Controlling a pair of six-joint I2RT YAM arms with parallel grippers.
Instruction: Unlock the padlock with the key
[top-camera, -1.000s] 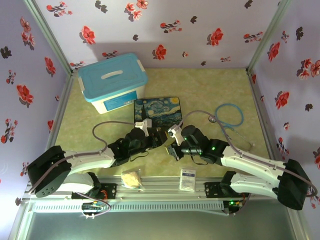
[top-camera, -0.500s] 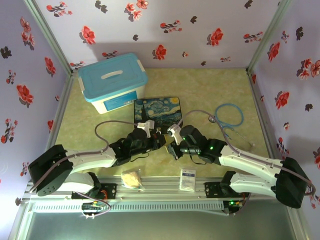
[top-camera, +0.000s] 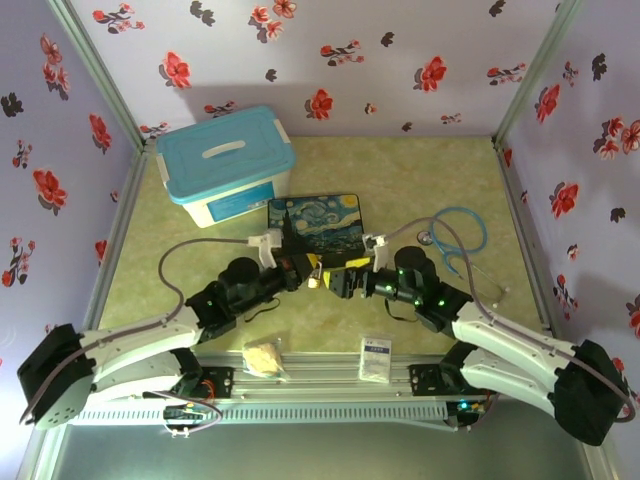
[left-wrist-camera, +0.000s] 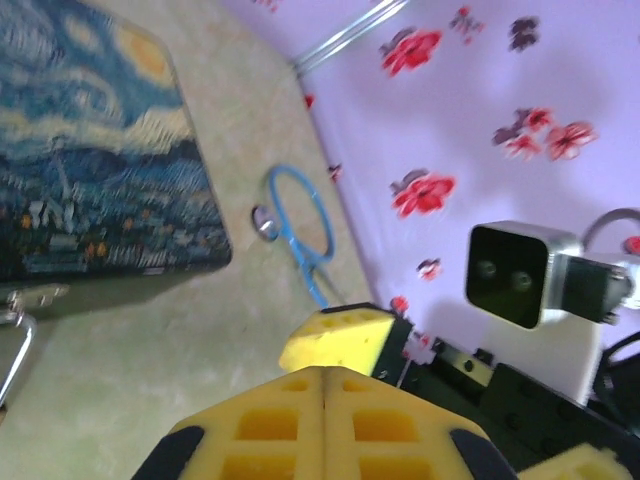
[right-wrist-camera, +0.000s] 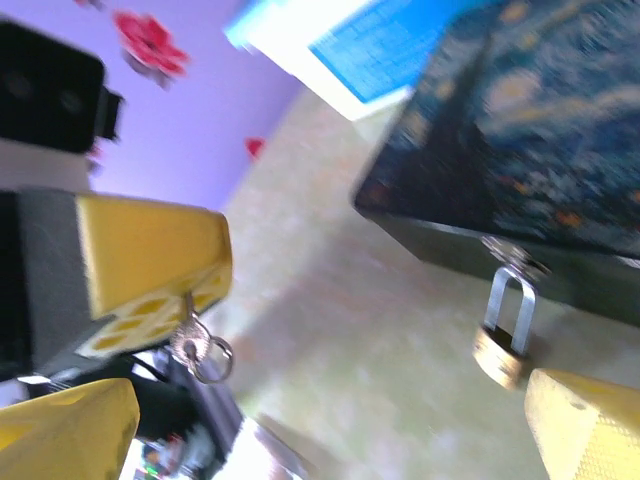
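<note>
Currently the left end effector (left-wrist-camera: 322, 378) has its yellow pads pressed flat together with no gap between them. From the right wrist view, the key (right-wrist-camera: 190, 340) is pinched at the tip of those pads, and its small key ring (right-wrist-camera: 212, 357) dangles just below them. The right end effector (right-wrist-camera: 330, 425) stands spread as wide as it goes, one yellow finger at each lower corner of its own view and nothing between them.

The padlock (right-wrist-camera: 503, 347) hangs from the hasp (right-wrist-camera: 512, 260) on the front edge of the Starry Night tin (top-camera: 315, 222). Its silver shackle is threaded through the hasp, and its brass body hangs below, close to the bench (top-camera: 400, 180); the blur hides whether it touches. It sits just beside the right end effector's right-hand finger and well apart from the key.

From above, the two end effectors face each other tip to tip just in front of the tin's near edge. A blue stethoscope (top-camera: 458, 232) lies on the bench to the right of the tin. A white storage box with a blue lid (top-camera: 225, 165) stands at the back left, near the tin's far left corner.
</note>
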